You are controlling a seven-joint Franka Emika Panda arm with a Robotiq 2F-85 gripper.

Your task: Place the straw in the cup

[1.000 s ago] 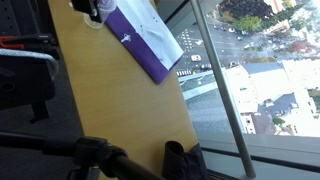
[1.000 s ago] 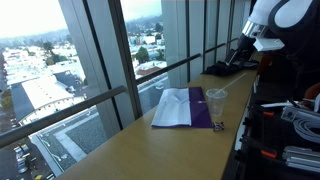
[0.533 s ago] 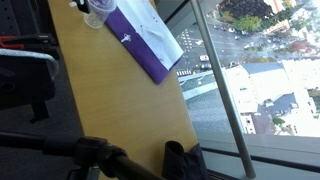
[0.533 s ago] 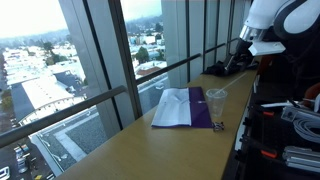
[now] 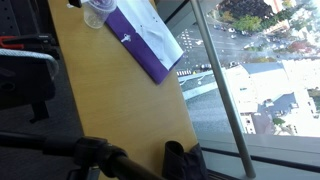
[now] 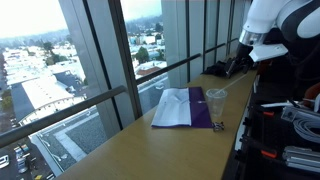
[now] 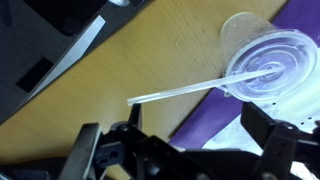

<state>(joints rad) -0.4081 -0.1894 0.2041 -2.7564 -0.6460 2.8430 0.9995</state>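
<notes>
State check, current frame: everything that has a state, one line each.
gripper: open, holding nothing.
straw: free of the gripper, one end at the cup's top, the rest leaning out at a slant.
cup: upright on the table, with the straw's end in its top.
folder: lying flat on the table beside the cup.

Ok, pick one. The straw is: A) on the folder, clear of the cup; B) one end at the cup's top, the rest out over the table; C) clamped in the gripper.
B: in the wrist view the straw runs from the cup out over the table; the gripper is empty.
</notes>
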